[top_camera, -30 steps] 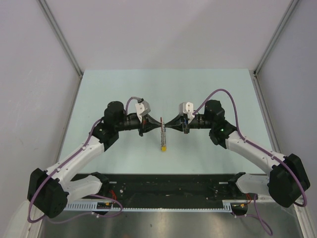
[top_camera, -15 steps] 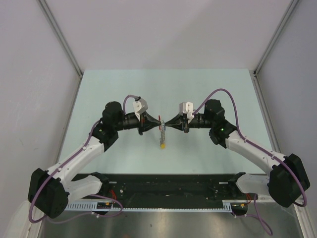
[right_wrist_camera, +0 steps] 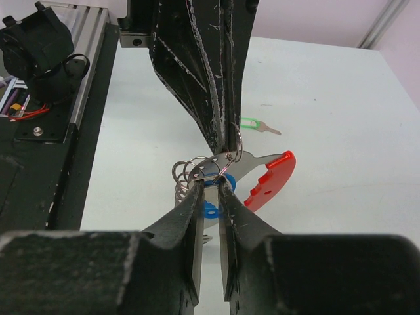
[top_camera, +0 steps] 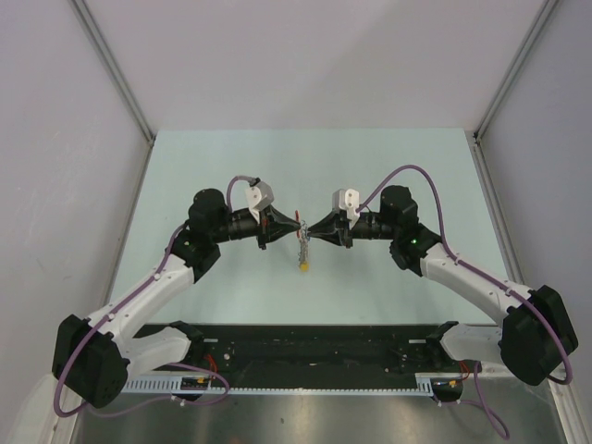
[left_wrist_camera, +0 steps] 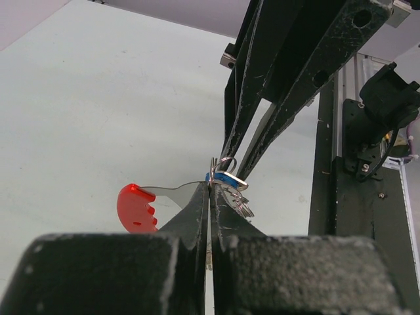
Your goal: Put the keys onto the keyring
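Tip to tip: left fingers (left_wrist_camera: 193,211) pinched shut on the keyring (right_wrist_camera: 195,172); right fingers (right_wrist_camera: 190,211) narrow, letting go of the blue key (right_wrist_camera: 210,209) at its coil, above the bench (top_camera: 231,166). Threading step, I judge; next, work the key round the coil. The green key (right_wrist_camera: 252,123) lies loose at 1 o'clock, right wrist view; the red piece (right_wrist_camera: 272,176) crowds the gap.

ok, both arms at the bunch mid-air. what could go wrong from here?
1. The left gripper and right gripper meet tip to tip on the keyring; a slightly misaligned pull could clash them or twist the ring.
2. The blue key is no longer pinched by the right fingers; a slip drops it to the table.
3. The green key lies loose on the table; fetching it leaves one arm holding the bunch.
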Controlling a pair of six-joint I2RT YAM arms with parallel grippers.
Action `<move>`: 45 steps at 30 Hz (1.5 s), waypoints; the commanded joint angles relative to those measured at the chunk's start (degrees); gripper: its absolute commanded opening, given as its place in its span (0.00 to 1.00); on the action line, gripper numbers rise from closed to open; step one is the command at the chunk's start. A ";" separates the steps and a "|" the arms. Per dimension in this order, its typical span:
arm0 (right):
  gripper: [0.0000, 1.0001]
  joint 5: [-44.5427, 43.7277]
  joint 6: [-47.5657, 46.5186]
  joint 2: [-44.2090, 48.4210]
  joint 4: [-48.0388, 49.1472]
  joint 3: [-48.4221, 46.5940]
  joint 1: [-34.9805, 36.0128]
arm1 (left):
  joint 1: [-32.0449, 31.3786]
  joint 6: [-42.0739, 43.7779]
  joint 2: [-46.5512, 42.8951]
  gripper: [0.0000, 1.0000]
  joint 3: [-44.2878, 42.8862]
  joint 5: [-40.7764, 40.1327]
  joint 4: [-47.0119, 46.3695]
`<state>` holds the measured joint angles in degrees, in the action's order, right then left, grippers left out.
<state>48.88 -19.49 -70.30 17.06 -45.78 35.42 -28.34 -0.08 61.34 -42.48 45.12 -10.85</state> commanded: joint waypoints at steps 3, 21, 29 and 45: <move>0.21 -0.19 2.43 0.25 2.54 -1.24 0.35 | 0.39 -0.98 -1.40 0.00 -0.85 0.14 -3.30; 0.36 -7.05 11.05 2.89 5.44 -1.24 0.18 | 0.39 -0.28 -1.57 0.00 -0.94 -1.35 -2.51; 0.33 -8.10 12.36 1.49 6.14 -1.51 0.09 | 0.48 -0.36 -1.14 0.01 -0.85 -1.62 -2.68; 0.25 -7.66 12.19 -0.54 6.85 -2.21 0.97 | 0.39 -0.71 -0.70 0.00 -0.76 -1.71 -3.12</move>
<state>41.39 -7.51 -70.67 21.41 -45.80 35.88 -28.32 -0.08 61.34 -42.48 43.57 -11.07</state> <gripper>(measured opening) 0.269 0.006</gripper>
